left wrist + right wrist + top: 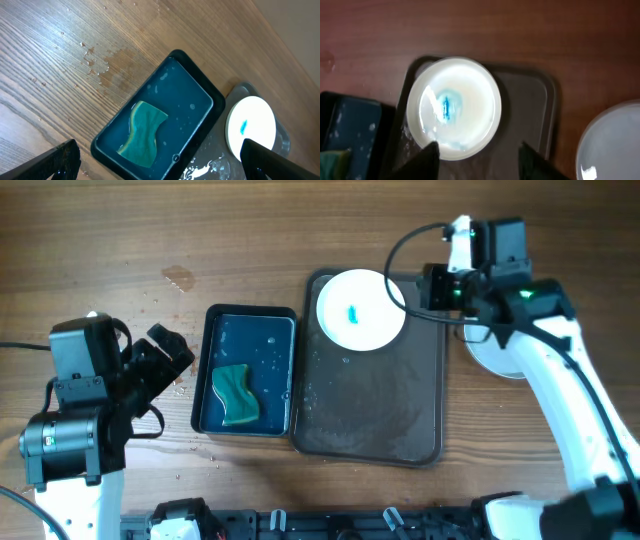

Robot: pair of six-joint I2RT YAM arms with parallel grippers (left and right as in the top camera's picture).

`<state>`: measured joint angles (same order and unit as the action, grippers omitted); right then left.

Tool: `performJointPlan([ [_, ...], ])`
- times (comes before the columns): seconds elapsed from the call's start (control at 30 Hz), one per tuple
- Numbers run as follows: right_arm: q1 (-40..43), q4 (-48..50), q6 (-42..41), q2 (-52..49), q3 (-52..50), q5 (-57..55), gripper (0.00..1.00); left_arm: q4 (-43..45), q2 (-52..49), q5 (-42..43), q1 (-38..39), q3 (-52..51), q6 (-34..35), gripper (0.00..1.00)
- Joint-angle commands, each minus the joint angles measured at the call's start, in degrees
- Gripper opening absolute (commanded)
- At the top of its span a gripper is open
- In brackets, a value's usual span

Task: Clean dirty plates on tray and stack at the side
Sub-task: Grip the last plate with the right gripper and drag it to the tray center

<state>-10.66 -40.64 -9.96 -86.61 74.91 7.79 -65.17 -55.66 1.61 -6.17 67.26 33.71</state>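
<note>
One white plate (360, 310) with a blue smear at its centre lies in the far left corner of the dark brown tray (380, 410). It also shows in the right wrist view (470, 107) and the left wrist view (255, 127). My right gripper (432, 287) is open and empty, hovering over the tray's far right corner just right of this plate; in its wrist view (480, 160) the left finger overlaps the plate's rim. A clean white plate (488, 360) (615, 142) sits on the table right of the tray, partly under my right arm. My left gripper (165, 352) (160, 157) is open and empty, left of the basin.
A dark blue basin (215, 370) (200, 90) of water with a green sponge (236, 392) (144, 132) sits against the tray's left side. The tray floor (235, 92) is wet. Water stains (180, 277) mark the wooden table at the far left.
</note>
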Motion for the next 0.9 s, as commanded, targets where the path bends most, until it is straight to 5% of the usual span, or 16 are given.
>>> performJointPlan([
  [0.0, 0.0, 8.2, 8.1, -9.9, -4.8, 3.6, 0.53, 0.2, 0.0, -0.2, -0.4, 0.9, -0.5, 1.0],
  [0.2, 0.0, 22.2, 11.4, -24.7, -4.8, 4.3, 0.48, 0.2, 0.0, -0.2, -0.4, 0.9, -0.5, 1.0],
  [0.23, 0.0, 23.5, 11.2, -26.4, -4.8, 4.3, 0.43, 0.2, 0.0, -0.2, -0.4, 0.9, -0.5, 1.0],
  [0.3, 0.0, 23.9, 9.4, -27.8, -4.8, 4.3, 0.1, 0.2, 0.0, -0.2, -0.4, 0.9, -0.5, 1.0],
  [0.33, 0.0, 23.4, 8.0, -27.8, -4.8, 4.3, 0.04, 0.2, 0.0, -0.2, -0.4, 0.9, -0.5, 1.0],
  [0.6, 0.0, 9.2, 1.4, -10.6, -4.7, 5.7, 0.04, 0.2, 0.0, -0.2, -0.4, 0.9, -0.5, 1.0],
  [0.87, -0.9, -12.9, -15.9, 2.0, -8.4, 5.0, 0.04, 0.2, 0.0, -0.2, -0.4, 0.9, -0.5, 1.0],
])
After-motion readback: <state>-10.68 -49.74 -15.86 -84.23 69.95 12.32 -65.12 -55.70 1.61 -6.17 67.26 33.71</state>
